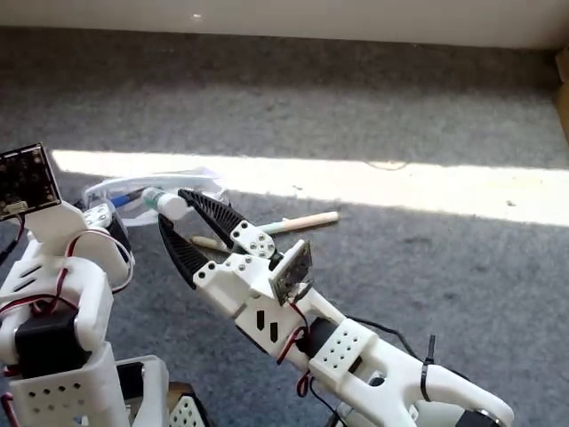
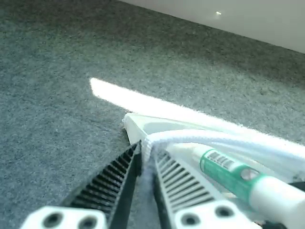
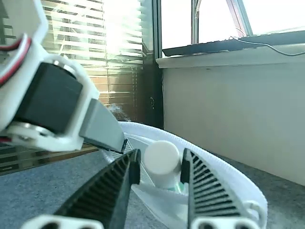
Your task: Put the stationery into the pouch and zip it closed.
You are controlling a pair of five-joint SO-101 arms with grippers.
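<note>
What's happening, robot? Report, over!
Left pincer shut on pouch edge. Right pincer opening around green tube at pouch. Pencil lying on carpet.

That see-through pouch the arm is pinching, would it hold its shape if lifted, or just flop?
Probably hold its shape: the pouch looks like a fairly stiff clear case, and its rim keeps its shape where the left gripper pinches it. Likely light, so a push could slide it over the carpet. Pushing the green tube in probably wouldn't crumple it.
</note>
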